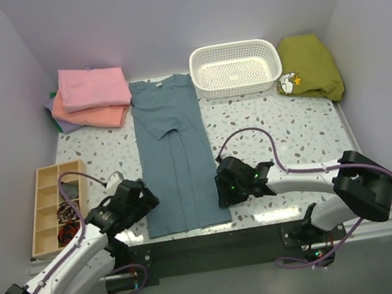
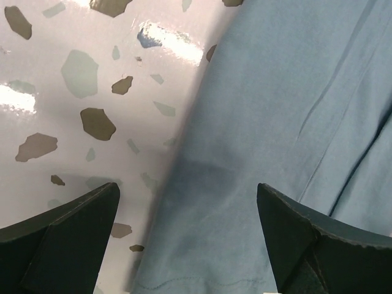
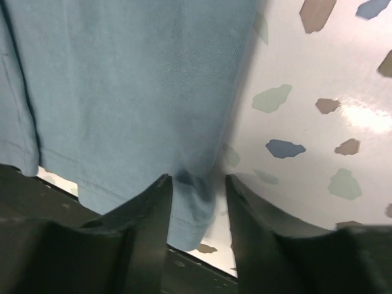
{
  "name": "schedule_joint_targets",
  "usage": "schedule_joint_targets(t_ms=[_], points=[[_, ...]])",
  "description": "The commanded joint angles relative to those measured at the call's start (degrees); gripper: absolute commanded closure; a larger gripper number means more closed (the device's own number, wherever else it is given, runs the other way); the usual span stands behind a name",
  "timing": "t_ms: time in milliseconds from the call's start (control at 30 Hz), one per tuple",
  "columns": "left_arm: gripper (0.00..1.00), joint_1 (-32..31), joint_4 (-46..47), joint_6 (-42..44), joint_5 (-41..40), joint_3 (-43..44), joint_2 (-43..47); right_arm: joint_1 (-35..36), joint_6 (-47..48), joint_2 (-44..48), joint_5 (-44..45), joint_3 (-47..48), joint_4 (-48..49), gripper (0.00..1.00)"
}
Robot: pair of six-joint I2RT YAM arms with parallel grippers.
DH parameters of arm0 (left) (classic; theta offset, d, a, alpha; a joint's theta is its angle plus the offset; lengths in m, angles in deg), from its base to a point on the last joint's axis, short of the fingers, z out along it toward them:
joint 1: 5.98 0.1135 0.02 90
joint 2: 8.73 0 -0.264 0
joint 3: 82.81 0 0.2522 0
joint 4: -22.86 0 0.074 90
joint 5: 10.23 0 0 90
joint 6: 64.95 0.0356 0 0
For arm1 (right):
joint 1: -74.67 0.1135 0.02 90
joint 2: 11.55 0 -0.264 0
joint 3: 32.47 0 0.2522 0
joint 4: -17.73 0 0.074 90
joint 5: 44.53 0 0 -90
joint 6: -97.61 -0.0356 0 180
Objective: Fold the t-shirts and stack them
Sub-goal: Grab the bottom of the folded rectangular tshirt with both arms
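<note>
The left gripper [image 2: 187, 196] is hanging wide open and empty, straddling the side edge of the blue-grey shirt [image 1: 175, 158] beneath it. The right gripper [image 3: 197, 180] is showing only a slim gap around the opposite hem corner, and I cannot tell whether it is pinching the cloth. Both are probably sitting at the hem to fold it toward the collar.

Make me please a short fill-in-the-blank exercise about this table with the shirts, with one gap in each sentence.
1. The top shirt of the folded stack is ____.
2. The white basket stands between the blue shirt and a ____ cloth.
3. The left gripper is ____, astride the blue shirt's left edge.
4. The wooden box stands ____ of the blue shirt.

Missing words: pink; green; open; left.
</note>
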State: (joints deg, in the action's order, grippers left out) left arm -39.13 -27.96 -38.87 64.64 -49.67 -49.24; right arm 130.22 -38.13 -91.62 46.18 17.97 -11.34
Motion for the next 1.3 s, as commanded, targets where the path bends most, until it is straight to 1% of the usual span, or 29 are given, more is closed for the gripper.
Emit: schedule_joint_targets(t_ms=[0, 33, 67, 167, 200, 267, 367, 533, 567, 633, 667, 767, 800, 833, 867, 933, 1100, 1267], points=[[0.0, -0.43, 4.28, 5.03, -0.07, 3.28, -5.0, 0.17, 3.63, 2.55, 6.22, 2.16, -7.09, 0.5], [0.0, -0.43, 4.45, 5.47, 0.02, 3.91, -5.97, 0.09, 4.51, 3.51, 7.36, 3.2, -8.93, 0.48], [0.0, -0.52, 4.8, 6.52, 0.19, 4.44, -7.81, 0.09, 4.86, 5.09, 9.72, 3.65, -9.73, 0.41], [0.0, -0.6, 4.89, 7.4, 1.07, 5.32, -10.02, -0.35, 6.18, 7.38, 12.37, 5.06, -12.02, 0.33], [0.0, -0.6, 4.72, 7.41, 2.03, 5.15, -10.11, -0.53, 6.45, 7.56, 12.65, 5.24, -12.46, 0.32], [0.0, -0.78, 4.8, 7.23, 3.35, 4.79, -9.42, -1.23, 6.89, 7.83, 12.65, 5.68, -13.51, 0.32], [0.0, -0.95, 5.24, 7.84, 7.83, 4.18, -8.53, -2.72, 6.8, 7.83, 11.78, 4.89, -12.91, 0.33], [0.0, -2.1, 1.82, 8.55, 11.27, 5.93, -6.43, -7.64, 7.85, 7.56, 4.93, 2.17, -9.57, 0.33], [0.01, -2.45, 0.07, 8.55, 11.27, 6.63, -5.9, -9.3, 8.2, 7.3, 4.13, 1.9, -9.21, 0.33], [0.04, -2.45, -2.74, 8.64, 11.62, 7.51, -4.85, -10.37, 9.34, 6.6, 2.55, 1.9, -8.86, 0.34], [0.05, -2.54, -5.63, 8.46, 12.06, 7.78, -4.4, -11.07, 9.78, 6.07, 2.19, 2.16, -9.03, 0.34], [0.07, -2.62, -12.48, 7.41, 12.85, 8.22, -1.69, -11.25, 11.54, 3.53, -0.08, 3.91, -9.56, 0.34], [0.02, -2.97, -12.77, 7.06, 14.5, 8.22, -0.72, -11.34, 11.81, 2.82, -0.62, 4.27, -9.48, 0.35], [0.0, -3.15, -13.56, 6.45, 14.78, 8.31, 0.94, -11.25, 11.81, 2.3, -0.62, 4.62, -9.13, 0.36], [0.0, -3.24, -13.83, 5.83, 16.35, 8.14, 1.74, -11.34, 11.64, 1.68, -3.23, 4.62, -8.69, 0.36], [0.0, -4.11, -14.01, 5.47, 17.24, 7.96, 2.28, -11.34, 10.58, 1.67, -5.71, 3.75, -6.41, 0.37], [0.0, -5.17, -13.92, 5.82, 17.07, 7.96, -2.28, -11.25, 6.9, 3.86, -12.38, 0.67, -1.66, 0.39], [0.0, -5.61, -11.03, 5.91, 17.95, 5.16, -4.84, -11.25, 6.45, 5.28, -12.75, -0.39, -2.0, 0.4]])
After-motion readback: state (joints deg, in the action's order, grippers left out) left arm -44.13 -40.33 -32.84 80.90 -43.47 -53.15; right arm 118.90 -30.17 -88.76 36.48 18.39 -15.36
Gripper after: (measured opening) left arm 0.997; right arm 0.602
